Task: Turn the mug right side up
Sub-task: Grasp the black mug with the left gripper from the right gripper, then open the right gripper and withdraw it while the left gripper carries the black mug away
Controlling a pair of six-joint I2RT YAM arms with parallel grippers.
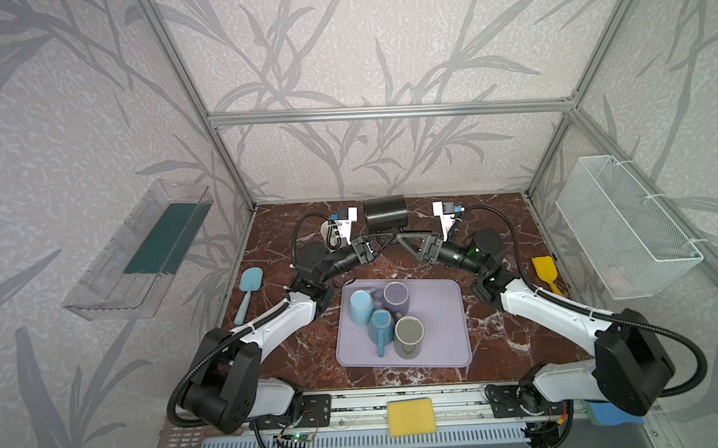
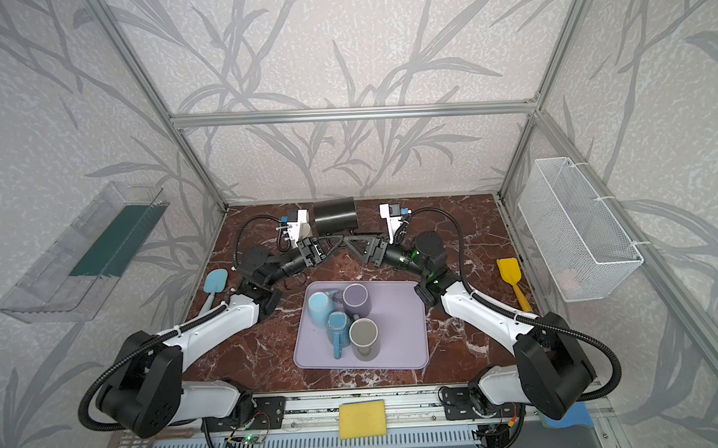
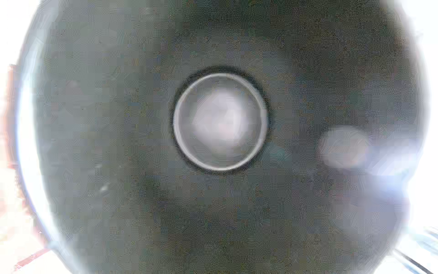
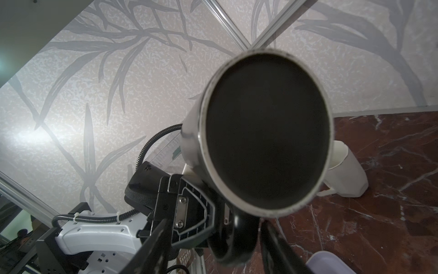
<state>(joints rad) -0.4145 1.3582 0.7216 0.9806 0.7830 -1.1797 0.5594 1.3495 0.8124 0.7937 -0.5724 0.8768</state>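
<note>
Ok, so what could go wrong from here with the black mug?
The black mug hangs sideways above the table, with the right claw open around its handle, so the left claw alone carries it: it could swivel or drop. Lowering it may also clip the white cup close by.

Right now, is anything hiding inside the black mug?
Nothing shows inside the black mug: the left wrist view looks straight into its open mouth and finds only dark, bare walls. Its very bottom is too dark to tell.

Twin overhead views, wrist cameras close against black mug (image 4: 265, 132)
</note>
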